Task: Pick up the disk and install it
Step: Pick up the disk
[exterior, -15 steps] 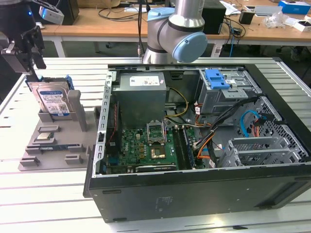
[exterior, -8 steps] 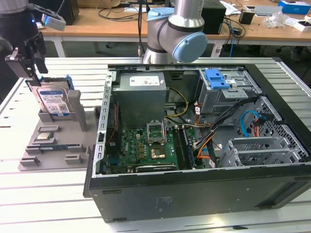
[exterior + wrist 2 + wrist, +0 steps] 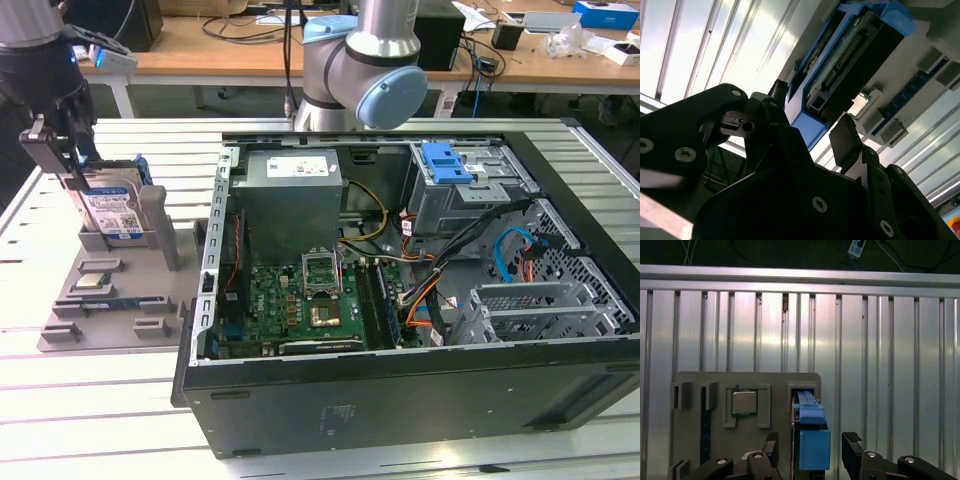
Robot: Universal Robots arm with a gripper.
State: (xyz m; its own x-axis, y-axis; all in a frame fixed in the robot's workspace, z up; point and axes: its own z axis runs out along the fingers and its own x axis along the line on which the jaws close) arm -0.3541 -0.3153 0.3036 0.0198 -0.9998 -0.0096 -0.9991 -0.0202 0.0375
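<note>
Tool [image 3: 811, 444] wide, fingers straddling disk [image 3: 112, 212], clear of both faces. Disk upright in grey holder [image 3: 120, 300] on desk, at exterior view's left of case [image 3: 400, 380]. Good grasp likely needs disk centred, fingers square.

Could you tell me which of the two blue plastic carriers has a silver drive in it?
The disk standing upright in the grey fixture at the exterior view's left; the blue carrier inside the computer case is bare.
</note>
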